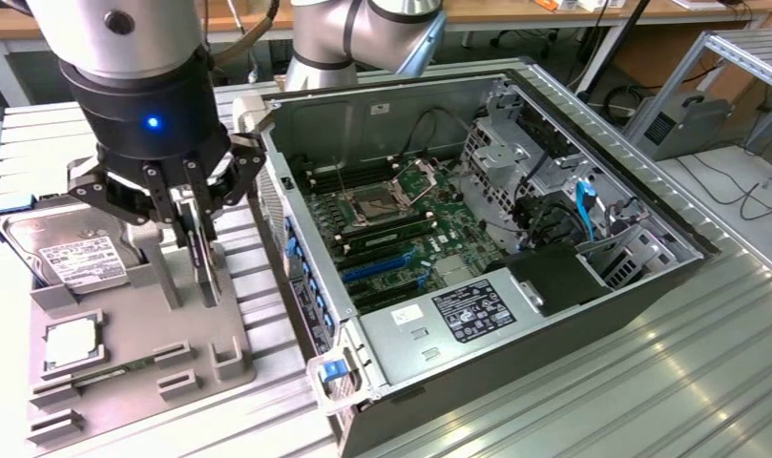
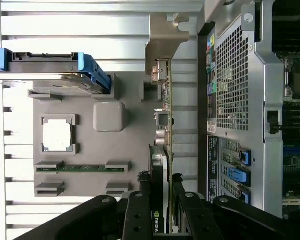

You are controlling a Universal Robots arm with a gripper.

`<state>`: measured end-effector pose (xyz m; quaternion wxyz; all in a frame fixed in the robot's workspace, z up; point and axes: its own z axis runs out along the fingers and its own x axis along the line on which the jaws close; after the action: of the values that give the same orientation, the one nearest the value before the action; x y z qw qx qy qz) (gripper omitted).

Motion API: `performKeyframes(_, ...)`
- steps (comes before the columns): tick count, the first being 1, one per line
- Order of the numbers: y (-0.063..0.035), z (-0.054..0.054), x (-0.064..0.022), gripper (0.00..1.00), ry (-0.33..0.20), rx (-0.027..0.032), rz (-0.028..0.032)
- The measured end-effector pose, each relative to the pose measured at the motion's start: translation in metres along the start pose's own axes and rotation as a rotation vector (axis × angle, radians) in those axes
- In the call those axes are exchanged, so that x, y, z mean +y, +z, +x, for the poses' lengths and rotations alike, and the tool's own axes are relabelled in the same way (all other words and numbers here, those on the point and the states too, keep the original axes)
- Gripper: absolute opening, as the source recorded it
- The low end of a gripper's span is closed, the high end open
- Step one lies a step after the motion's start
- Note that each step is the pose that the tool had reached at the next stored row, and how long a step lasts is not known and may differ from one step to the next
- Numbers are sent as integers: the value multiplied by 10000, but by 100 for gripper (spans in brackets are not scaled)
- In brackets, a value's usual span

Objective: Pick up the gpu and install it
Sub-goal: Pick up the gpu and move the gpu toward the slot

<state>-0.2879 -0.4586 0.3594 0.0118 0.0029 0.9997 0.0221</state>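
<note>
Both jaws are clamping the gpu [image 2: 161, 165], standing on edge between them just above the tray [image 2: 135, 150], and holding it plumb, bracket [image 2: 165, 40] clear of the case [image 2: 235, 75] alongside, is looking wisest.

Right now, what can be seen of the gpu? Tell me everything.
The gpu is a thin card standing on edge: green board, black cooler with an NVIDIA logo, silvery ports, a beige metal bracket at the end away from the fingers, which clamp both faces. It stands over the grey parts holder, beside the open computer case; whether it touches the holder is unclear.
</note>
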Motion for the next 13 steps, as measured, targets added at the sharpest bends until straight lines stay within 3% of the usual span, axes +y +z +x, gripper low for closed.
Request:
performKeyframes(7,-205,-5,9,27,0,-1,-1)
performKeyframes(13,-317,-7,14,27,0,-1,-1)
